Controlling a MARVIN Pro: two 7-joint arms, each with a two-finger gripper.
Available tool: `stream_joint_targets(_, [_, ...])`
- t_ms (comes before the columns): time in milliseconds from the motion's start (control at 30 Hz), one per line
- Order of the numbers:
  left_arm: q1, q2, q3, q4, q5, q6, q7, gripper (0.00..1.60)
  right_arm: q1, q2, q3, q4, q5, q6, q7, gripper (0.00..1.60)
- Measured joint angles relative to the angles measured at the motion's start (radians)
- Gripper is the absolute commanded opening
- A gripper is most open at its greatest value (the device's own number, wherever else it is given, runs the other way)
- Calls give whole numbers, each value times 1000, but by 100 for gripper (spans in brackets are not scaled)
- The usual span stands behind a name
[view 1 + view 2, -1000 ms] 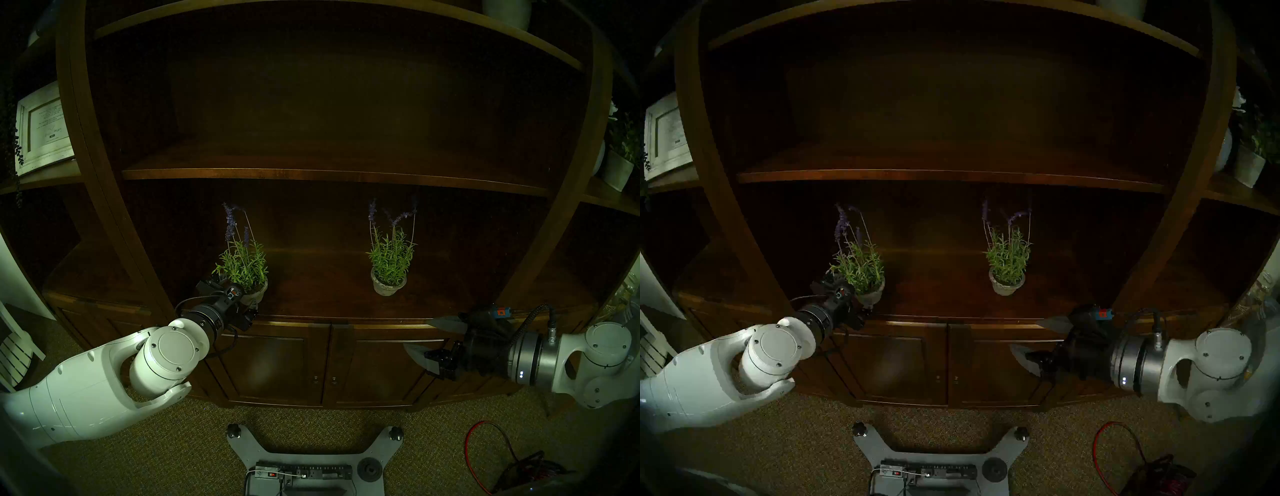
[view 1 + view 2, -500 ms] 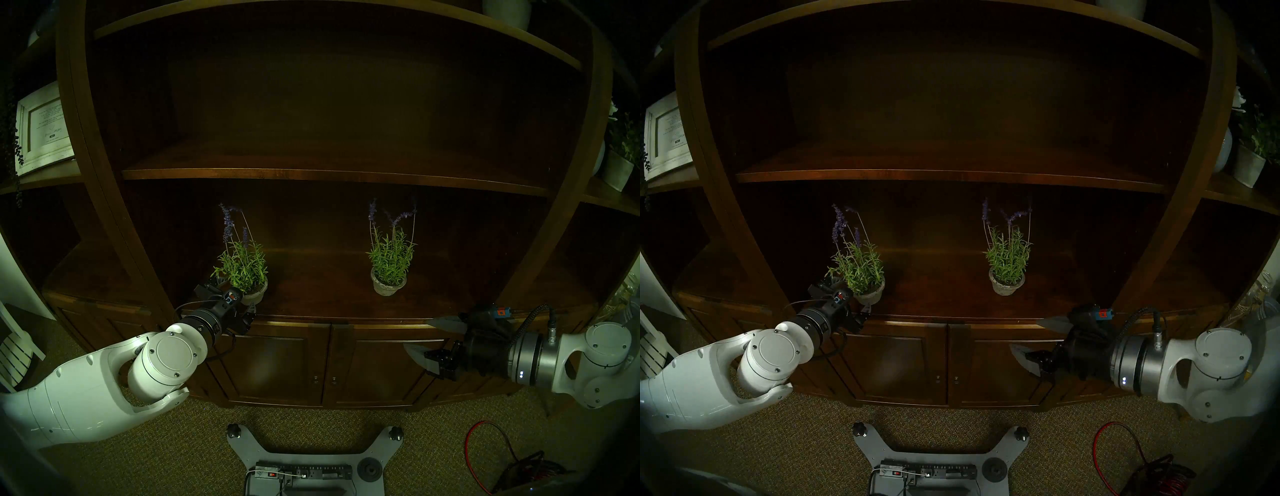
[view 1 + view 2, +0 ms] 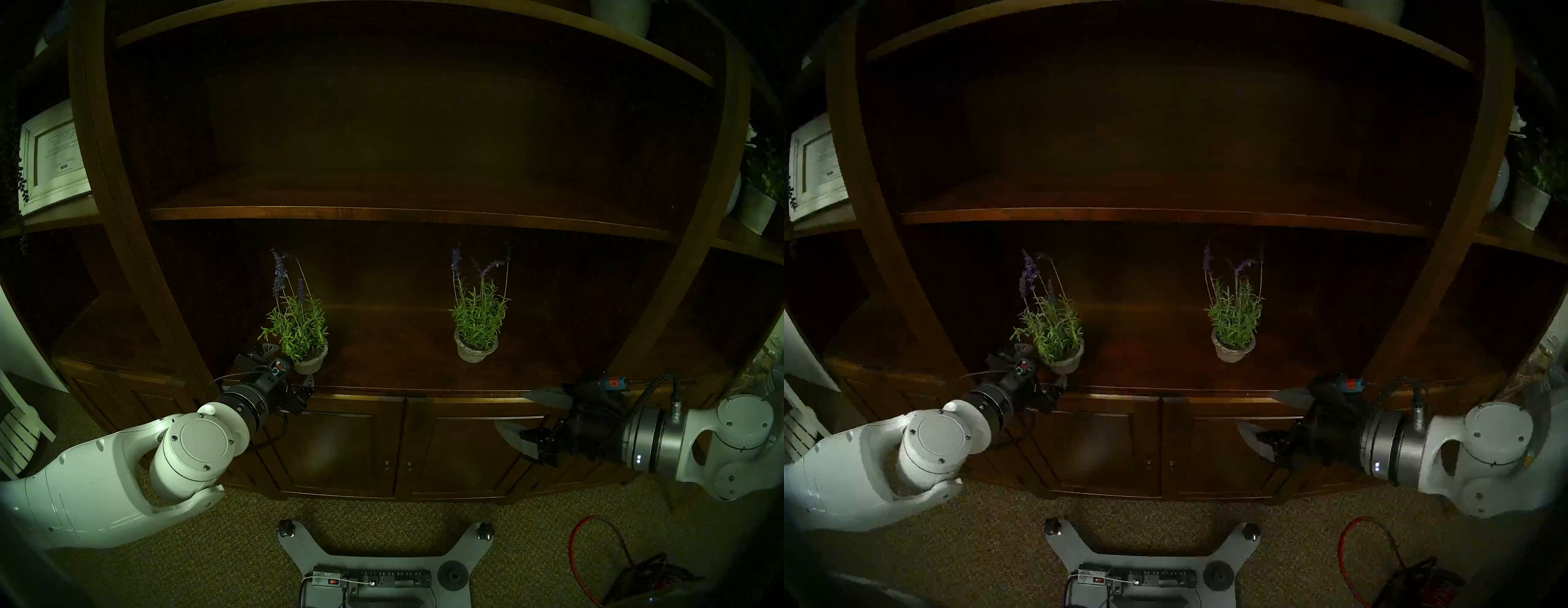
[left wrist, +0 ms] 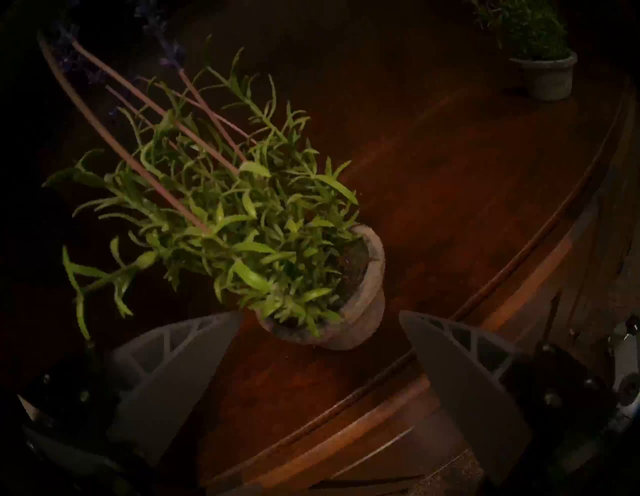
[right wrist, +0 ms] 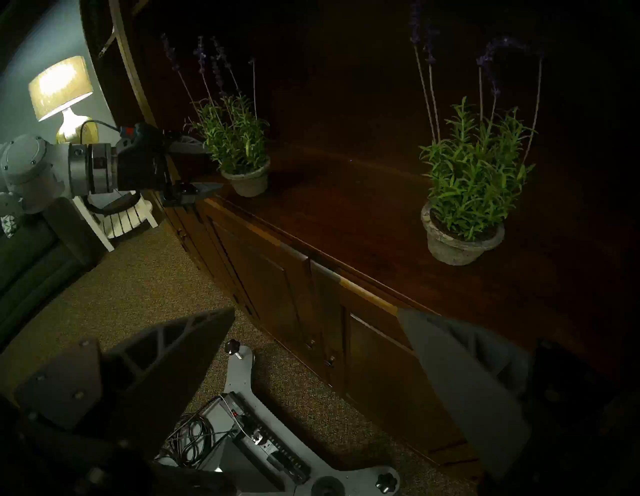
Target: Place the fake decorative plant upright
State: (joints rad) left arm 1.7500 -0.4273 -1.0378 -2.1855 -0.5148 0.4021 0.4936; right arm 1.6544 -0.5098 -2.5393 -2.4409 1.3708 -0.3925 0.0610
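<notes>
A fake lavender plant in a grey pot stands upright near the front left of the wooden cabinet top. It also shows in the head right view, the left wrist view and the right wrist view. My left gripper is open, with its fingertips on either side of the pot's base and clear of it. A second, matching plant stands upright to the right. My right gripper is open and empty in front of the cabinet doors.
A shelf board runs just above the flower tips. Cabinet uprights flank the bay. A framed picture stands at the left and a white potted plant at the right. My base and a red cable lie on the carpet.
My left arm has drawn back only slightly from the left pot. The plant stays upright where it was. The right arm has not moved.
</notes>
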Motion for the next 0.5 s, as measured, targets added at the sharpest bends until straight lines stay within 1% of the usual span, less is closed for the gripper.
stream_joint_targets(233, [57,37,-30,-43,-48,-23,51,160,0,0,0,0,0,0,0,160])
stream_joint_targets(500, [136,90,-70,-94,-111,-57,136,160,0,0,0,0,0,0,0,160])
